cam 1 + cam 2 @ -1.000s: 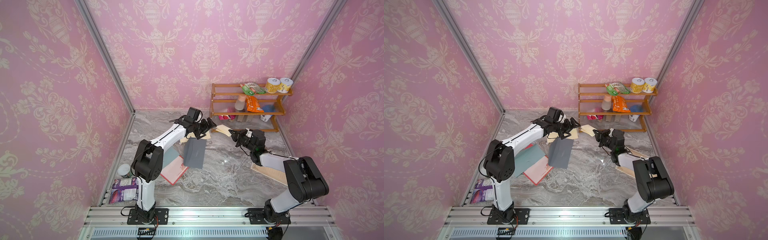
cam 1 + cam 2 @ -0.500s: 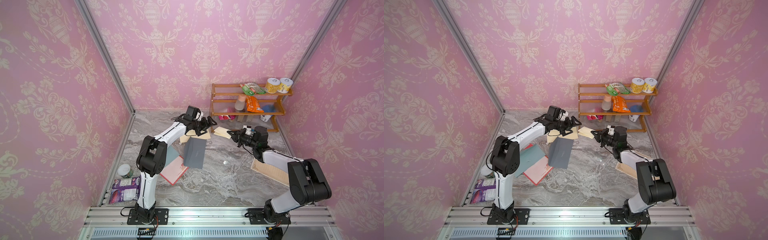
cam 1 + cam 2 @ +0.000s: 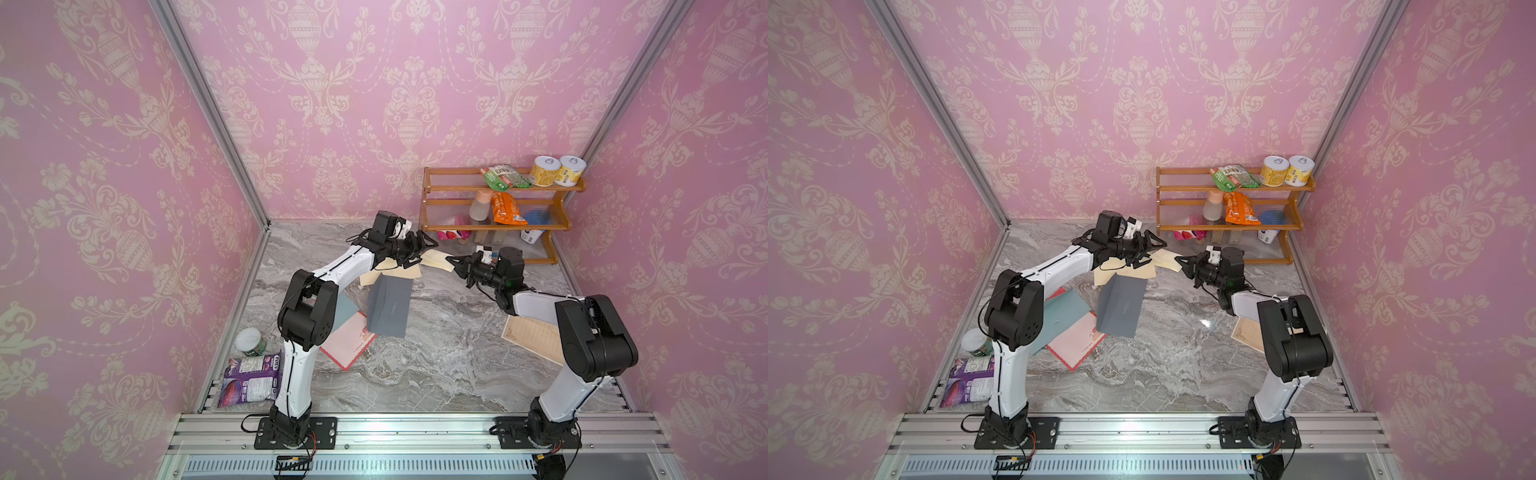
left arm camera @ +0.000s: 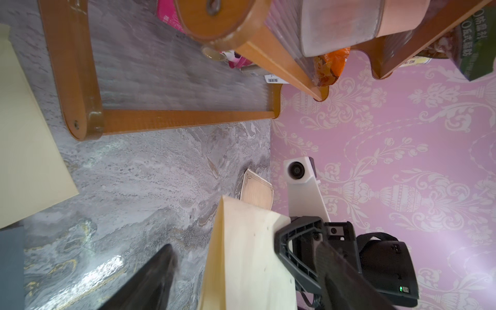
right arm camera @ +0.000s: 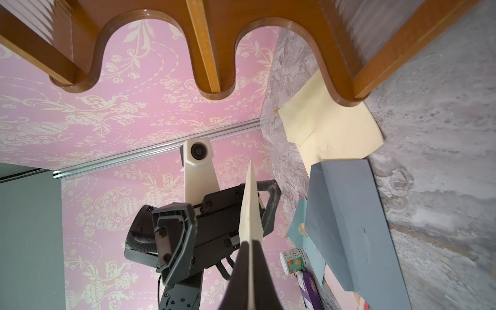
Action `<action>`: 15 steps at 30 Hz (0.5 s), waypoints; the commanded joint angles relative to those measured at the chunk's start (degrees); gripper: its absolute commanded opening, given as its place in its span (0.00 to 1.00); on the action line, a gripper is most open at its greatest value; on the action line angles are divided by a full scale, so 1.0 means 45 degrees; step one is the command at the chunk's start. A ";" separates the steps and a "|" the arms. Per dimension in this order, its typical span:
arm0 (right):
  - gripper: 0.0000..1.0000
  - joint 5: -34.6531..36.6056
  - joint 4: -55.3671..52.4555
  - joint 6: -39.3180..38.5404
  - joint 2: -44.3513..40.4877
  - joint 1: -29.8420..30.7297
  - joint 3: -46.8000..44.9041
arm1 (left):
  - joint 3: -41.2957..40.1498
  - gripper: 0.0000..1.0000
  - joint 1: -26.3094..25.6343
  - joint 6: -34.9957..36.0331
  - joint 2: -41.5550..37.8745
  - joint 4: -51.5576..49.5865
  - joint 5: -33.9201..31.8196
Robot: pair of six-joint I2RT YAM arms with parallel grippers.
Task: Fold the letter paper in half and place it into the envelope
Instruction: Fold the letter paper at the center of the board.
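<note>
Mid-air by the rack [image 3: 490, 226], right gripper [image 3: 451, 261] is clamped on the folded paper [image 3: 435, 261], its free end between open, empty left gripper [image 3: 424, 253], likely for handover.

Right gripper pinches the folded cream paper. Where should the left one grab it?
The free end of the folded paper, opposite the right gripper. It is held off the table, so the left gripper can come straight along it and close on the flat faces; its open jaws straddle that end.
</note>
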 commanded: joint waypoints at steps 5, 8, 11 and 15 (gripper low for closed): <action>0.00 -0.0448 0.1017 0.0340 0.0616 0.0117 0.0660 | -0.0133 0.76 -0.0086 -0.0260 -0.0010 0.0388 0.0562; 0.00 -0.0699 0.0993 0.0321 0.0763 0.0125 0.0791 | -0.0017 0.67 -0.0076 -0.0279 0.0056 0.0351 0.0558; 0.00 -0.0899 0.0778 0.0214 0.0823 0.0121 0.0899 | 0.0091 0.51 -0.0064 -0.0283 0.0148 0.0295 0.0541; 0.35 -0.0862 0.0524 0.0178 0.0665 0.0125 0.0963 | 0.0346 0.26 -0.0047 -0.0222 0.0286 0.0087 0.0518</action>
